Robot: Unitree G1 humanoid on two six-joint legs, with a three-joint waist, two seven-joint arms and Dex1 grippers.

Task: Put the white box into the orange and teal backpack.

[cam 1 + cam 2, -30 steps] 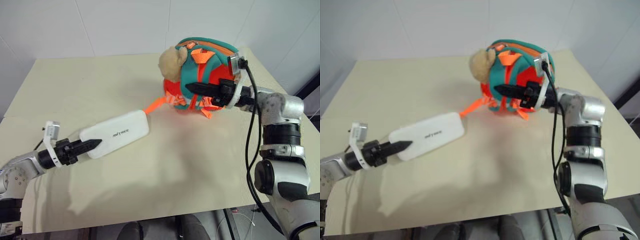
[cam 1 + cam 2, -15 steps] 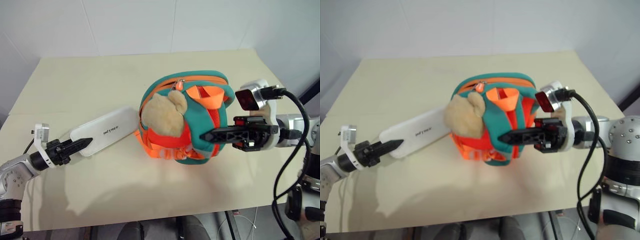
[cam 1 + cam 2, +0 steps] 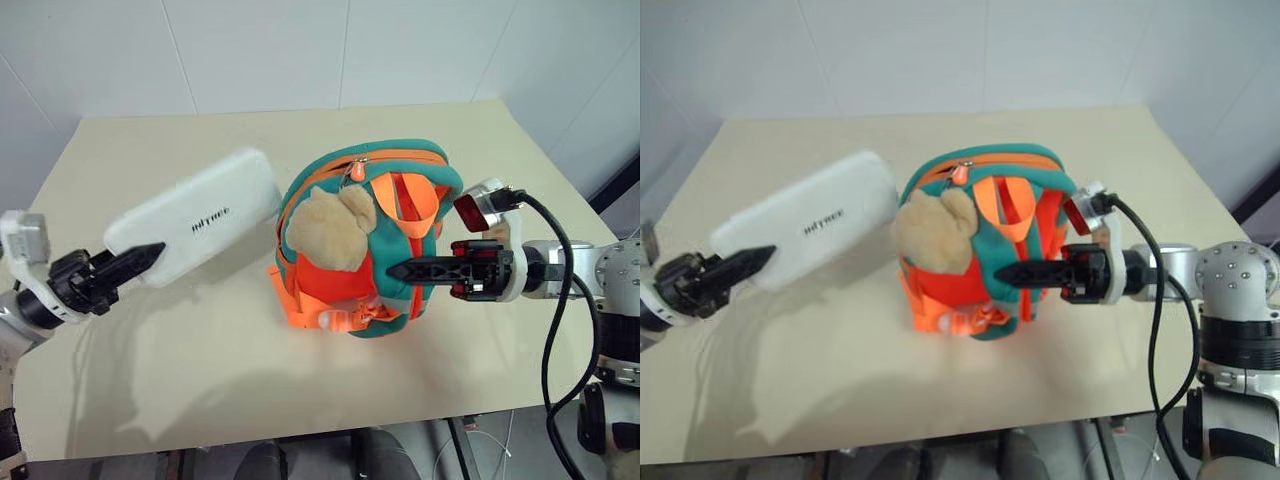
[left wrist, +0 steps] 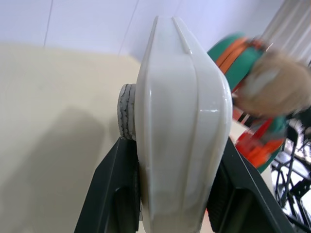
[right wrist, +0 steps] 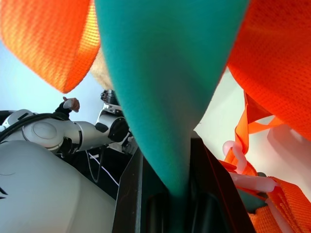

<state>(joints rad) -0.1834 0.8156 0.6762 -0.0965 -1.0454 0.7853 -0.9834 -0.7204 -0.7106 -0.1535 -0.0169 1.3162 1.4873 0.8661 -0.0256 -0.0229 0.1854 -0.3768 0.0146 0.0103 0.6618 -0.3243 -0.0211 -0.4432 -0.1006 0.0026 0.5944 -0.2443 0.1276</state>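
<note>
Lifted off table, white box (image 3: 195, 217) in left gripper (image 3: 140, 258); right gripper (image 3: 400, 270) pinches backpack (image 3: 375, 250) strap.

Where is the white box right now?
In the left eye view, the white box is on the robot's left, held up off the table in the left gripper, with its far end close beside the orange and teal backpack.

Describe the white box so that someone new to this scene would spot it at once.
On the beige table, look left of the orange and teal backpack. The white box is held up off the tabletop by the left pincer: flat, rounded corners, small dark lettering.
</note>
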